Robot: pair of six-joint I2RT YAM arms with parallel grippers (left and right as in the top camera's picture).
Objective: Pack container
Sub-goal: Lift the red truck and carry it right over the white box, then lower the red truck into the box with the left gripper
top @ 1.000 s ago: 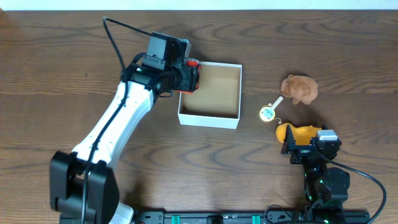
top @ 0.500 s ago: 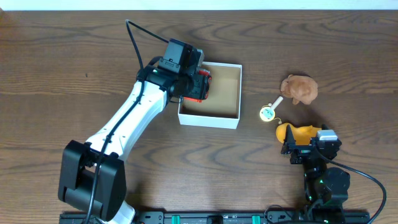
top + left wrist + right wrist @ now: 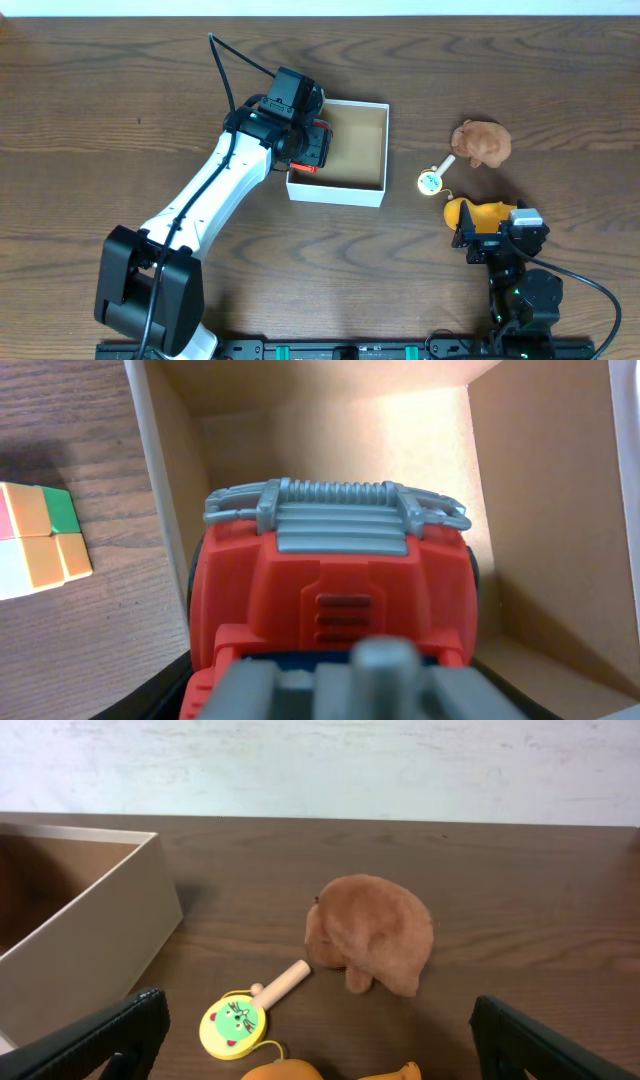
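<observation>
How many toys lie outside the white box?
4: brown plush right of the box; yellow-green paddle toy beside it; yellow toy below that; multicolored cube beside a box wall, left wrist view only. The left arm may hide others.

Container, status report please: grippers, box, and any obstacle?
Left gripper shut on red truck, over left side of box. Right gripper open, empty. Visible box floor bare. Plush, paddle, yellow toy outside, right of box.

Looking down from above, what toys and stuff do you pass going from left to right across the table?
White robot arm → white box → round yellow-green paddle toy → brown plush toy. The red truck in the left claw overlaps the box, so it is skipped.
</observation>
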